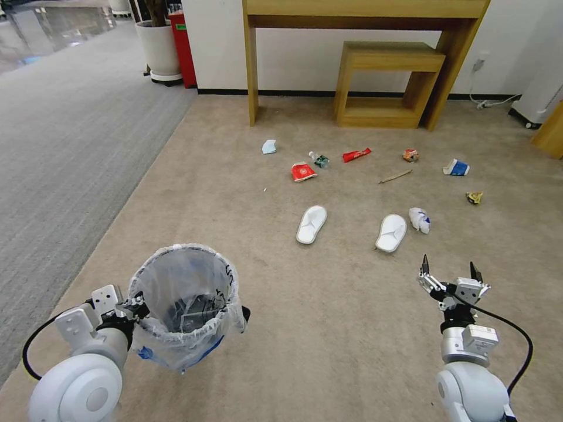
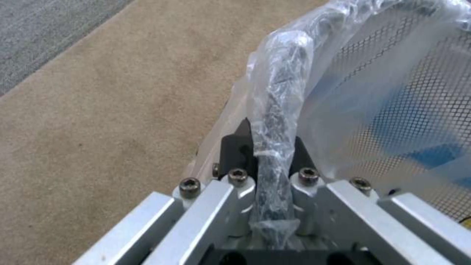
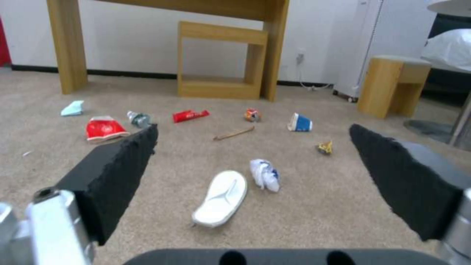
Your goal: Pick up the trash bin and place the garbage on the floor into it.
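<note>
The left gripper (image 1: 138, 308) has its fingers closed on the bag-covered rim of the trash bin (image 1: 185, 305), which sits upright at the near left of the beige floor (image 1: 328, 328); whether its base rests on the carpet or hangs just above it cannot be told. In the left wrist view the dark fingers (image 2: 235, 147) pinch the rim of the trash bin (image 2: 279, 110) from both sides, with the mesh wall showing through the plastic.

The right gripper (image 1: 450, 272) hovers with its fingers spread wide, holding nothing, well to the right of the bin.

Beyond the bin the garbage lies scattered on the carpet: two white slippers (image 1: 311, 224) (image 1: 391, 232), a crumpled tissue (image 1: 419, 220) just beside the right-hand one, and farther off a red wrapper (image 1: 303, 171), a small bottle (image 1: 319, 159), a long red packet (image 1: 356, 155), a wooden stick (image 1: 395, 176), a paper cup (image 1: 456, 167), a pale blue mask (image 1: 269, 146), an orange packet (image 1: 410, 155) and a yellow packet (image 1: 474, 197). A wooden worktop (image 1: 363, 12) stands against the wall behind them.
</note>
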### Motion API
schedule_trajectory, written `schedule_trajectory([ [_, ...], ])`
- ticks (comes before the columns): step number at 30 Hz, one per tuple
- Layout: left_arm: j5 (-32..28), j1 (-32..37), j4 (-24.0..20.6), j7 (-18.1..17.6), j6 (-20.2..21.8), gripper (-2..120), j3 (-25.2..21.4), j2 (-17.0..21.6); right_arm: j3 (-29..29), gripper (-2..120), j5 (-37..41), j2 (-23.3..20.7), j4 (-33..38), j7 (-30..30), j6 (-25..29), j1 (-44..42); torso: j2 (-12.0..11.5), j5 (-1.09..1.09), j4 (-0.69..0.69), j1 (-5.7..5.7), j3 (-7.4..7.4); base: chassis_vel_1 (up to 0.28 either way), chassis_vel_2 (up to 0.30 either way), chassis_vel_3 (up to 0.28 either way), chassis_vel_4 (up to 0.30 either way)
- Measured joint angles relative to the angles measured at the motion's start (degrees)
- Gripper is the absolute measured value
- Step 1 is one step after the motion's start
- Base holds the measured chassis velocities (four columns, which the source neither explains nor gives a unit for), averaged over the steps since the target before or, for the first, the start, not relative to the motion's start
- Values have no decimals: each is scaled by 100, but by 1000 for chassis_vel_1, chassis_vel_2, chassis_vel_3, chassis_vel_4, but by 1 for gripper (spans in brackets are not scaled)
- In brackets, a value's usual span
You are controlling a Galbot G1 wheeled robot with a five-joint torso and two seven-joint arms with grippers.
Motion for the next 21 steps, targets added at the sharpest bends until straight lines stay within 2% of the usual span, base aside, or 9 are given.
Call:
schedule_trajectory([
  [3,24,0,7,6,-3,2,10,-9,1,96,-7,-2,0,5,-32,1,0,0,1,0,0,0,0,0,0],
  [12,85,20,5,42,-17,2,17,-26,44,100,-28,-11,23,-2,-70,-47,0,0,0,0,0,0,0,0,0],
  [21,109,38,-9,60,-29,2,17,-34,46,100,-36,-9,43,-1,-88,-64,0,0,0,0,1,-103,101,98,-93],
])
